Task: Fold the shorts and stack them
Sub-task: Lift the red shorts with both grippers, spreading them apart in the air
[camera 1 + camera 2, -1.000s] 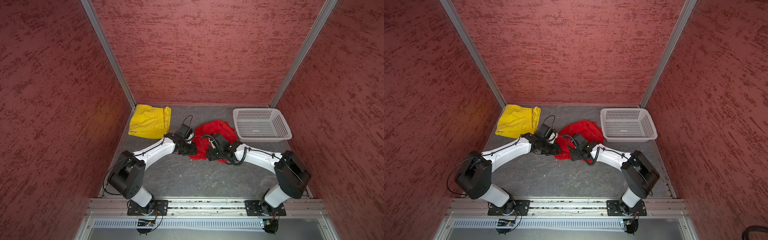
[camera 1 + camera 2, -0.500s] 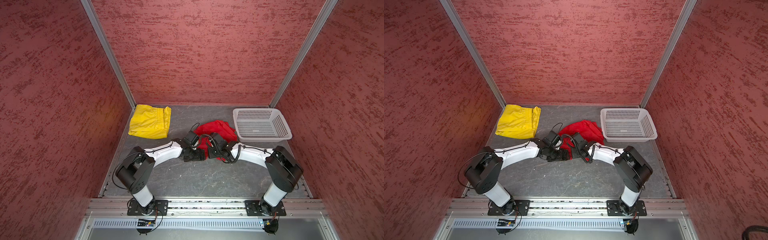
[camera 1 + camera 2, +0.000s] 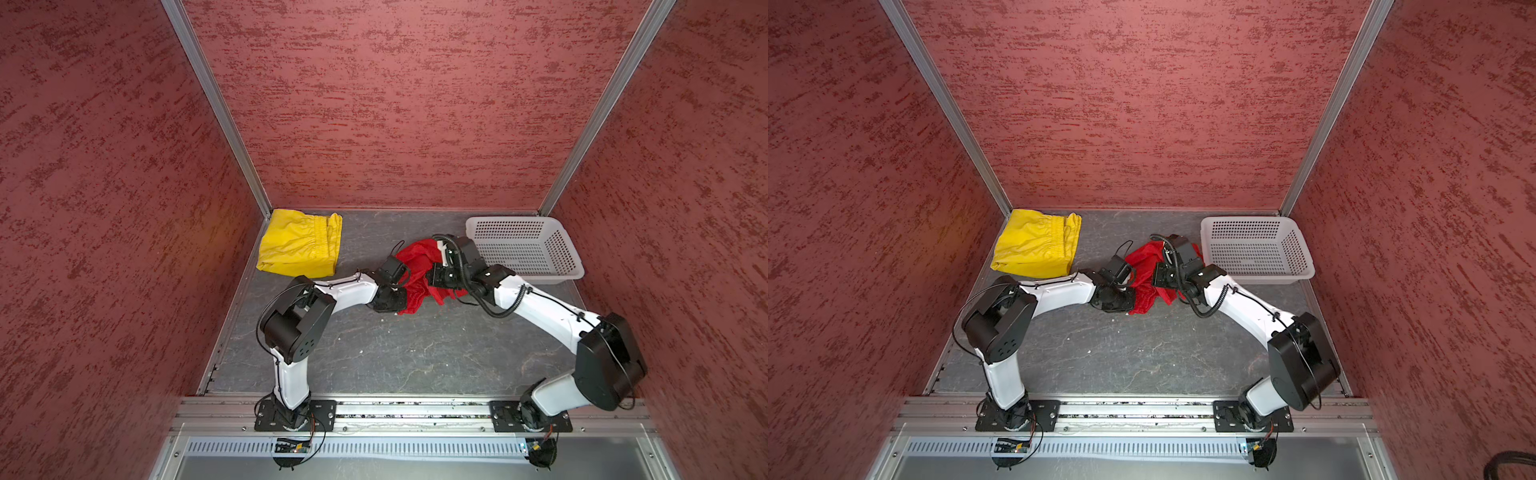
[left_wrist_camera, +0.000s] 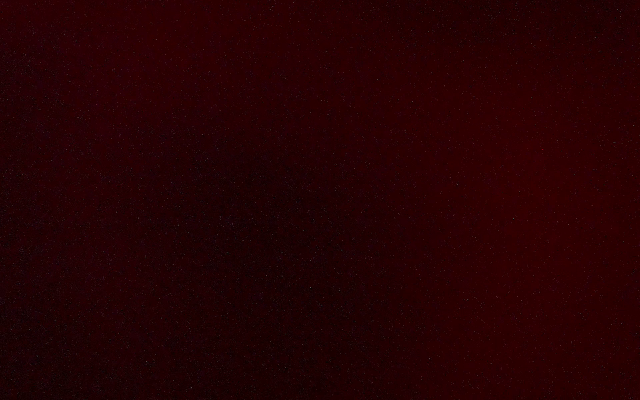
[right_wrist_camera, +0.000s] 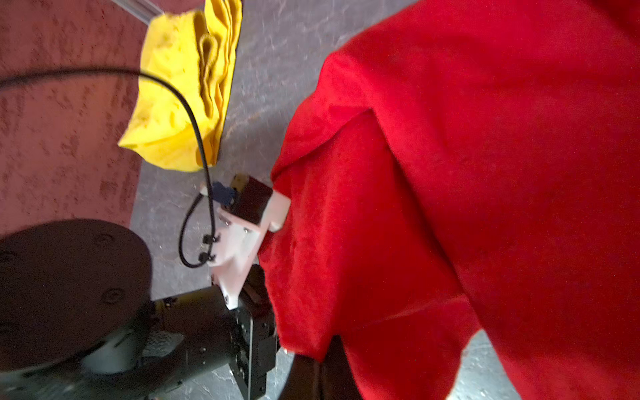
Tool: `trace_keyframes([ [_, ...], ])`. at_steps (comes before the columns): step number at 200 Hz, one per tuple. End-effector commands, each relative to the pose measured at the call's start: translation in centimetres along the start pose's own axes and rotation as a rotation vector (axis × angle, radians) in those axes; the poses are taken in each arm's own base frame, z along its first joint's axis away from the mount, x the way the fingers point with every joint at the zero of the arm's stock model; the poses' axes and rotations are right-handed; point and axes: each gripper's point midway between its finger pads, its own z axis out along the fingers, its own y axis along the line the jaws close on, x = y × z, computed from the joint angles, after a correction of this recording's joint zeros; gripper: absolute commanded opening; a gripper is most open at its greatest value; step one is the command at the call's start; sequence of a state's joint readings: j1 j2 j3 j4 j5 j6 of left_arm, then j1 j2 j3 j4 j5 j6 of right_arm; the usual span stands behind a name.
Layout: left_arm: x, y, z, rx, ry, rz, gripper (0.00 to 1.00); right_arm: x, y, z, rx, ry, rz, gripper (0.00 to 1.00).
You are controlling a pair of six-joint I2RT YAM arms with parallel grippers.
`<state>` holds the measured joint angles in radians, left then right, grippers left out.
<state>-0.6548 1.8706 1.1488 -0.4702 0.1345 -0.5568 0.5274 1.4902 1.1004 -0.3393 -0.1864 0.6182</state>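
The red shorts (image 3: 417,270) (image 3: 1144,270) hang bunched in mid-table between my two grippers. My left gripper (image 3: 402,296) is buried in their left side with its fingers hidden. Red cloth covers the whole left wrist view, which is dark. My right gripper (image 3: 434,276) (image 5: 322,374) is shut on a fold of the red shorts (image 5: 485,173), which spread over its dark fingers. The yellow shorts (image 3: 299,245) (image 3: 1038,247) (image 5: 173,104) lie folded in the back left corner, apart from both grippers.
A white perforated basket (image 3: 573,272) (image 3: 1304,274) stands at the back right, just behind my right wrist. Red textured walls close in the grey table on three sides. A metal rail (image 3: 415,409) carrying both arm bases runs along the front edge.
The left jaws closed in the red cloth. The right elbow swung outward, and the red shorts are gathered up higher between the two grippers.
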Motion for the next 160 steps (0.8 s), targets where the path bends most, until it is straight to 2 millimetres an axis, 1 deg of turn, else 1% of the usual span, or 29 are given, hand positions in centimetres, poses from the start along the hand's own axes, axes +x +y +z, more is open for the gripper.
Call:
trace_keyframes([
  [1, -0.8, 1.8, -1.1, -0.092, -0.017, 0.047, 0.0, -4.2, 0.6, -3.5, -0.038, -0.102, 0.067, 0.0],
  [18, -2.1, 2.6, -3.2, -0.112, -0.054, 0.068, 0.0, -7.2, 0.3, -6.1, -0.016, -0.186, 0.065, 0.0],
  [32, -3.1, 3.5, -5.2, -0.119, -0.081, 0.061, 0.0, -9.9, 0.6, -8.9, 0.008, -0.272, 0.046, 0.0],
  [52, -4.8, 4.6, -8.6, -0.126, -0.139, 0.043, 0.0, -13.3, 1.3, -13.5, 0.053, -0.413, 0.009, 0.0],
  [64, -5.9, 5.1, -10.7, -0.133, -0.187, 0.027, 0.0, -14.9, 1.9, -16.7, 0.066, -0.501, -0.011, 0.0],
  [74, -6.9, 5.4, -12.6, -0.134, -0.235, 0.011, 0.0, -15.8, 2.7, -19.2, 0.066, -0.57, -0.028, 0.0],
  [94, -9.0, 5.3, -16.7, -0.135, -0.347, -0.005, 0.0, -16.6, 4.0, -23.6, 0.047, -0.682, -0.045, 0.0],
  [110, -10.7, 4.3, -20.1, -0.118, -0.439, 0.0, 0.0, -16.6, 5.2, -26.4, 0.001, -0.741, -0.057, 0.0],
  [134, -12.8, 2.4, -25.1, -0.08, -0.56, 0.017, 0.0, -15.9, 6.4, -29.3, -0.066, -0.786, -0.063, 0.0],
  [148, -13.7, 1.5, -28.0, -0.069, -0.627, 0.036, 0.0, -15.5, 6.6, -30.7, -0.074, -0.807, -0.064, 0.0],
  [160, -14.3, 0.9, -30.5, -0.067, -0.684, 0.051, 0.0, -15.4, 6.7, -32.4, -0.067, -0.843, -0.065, 0.0],
])
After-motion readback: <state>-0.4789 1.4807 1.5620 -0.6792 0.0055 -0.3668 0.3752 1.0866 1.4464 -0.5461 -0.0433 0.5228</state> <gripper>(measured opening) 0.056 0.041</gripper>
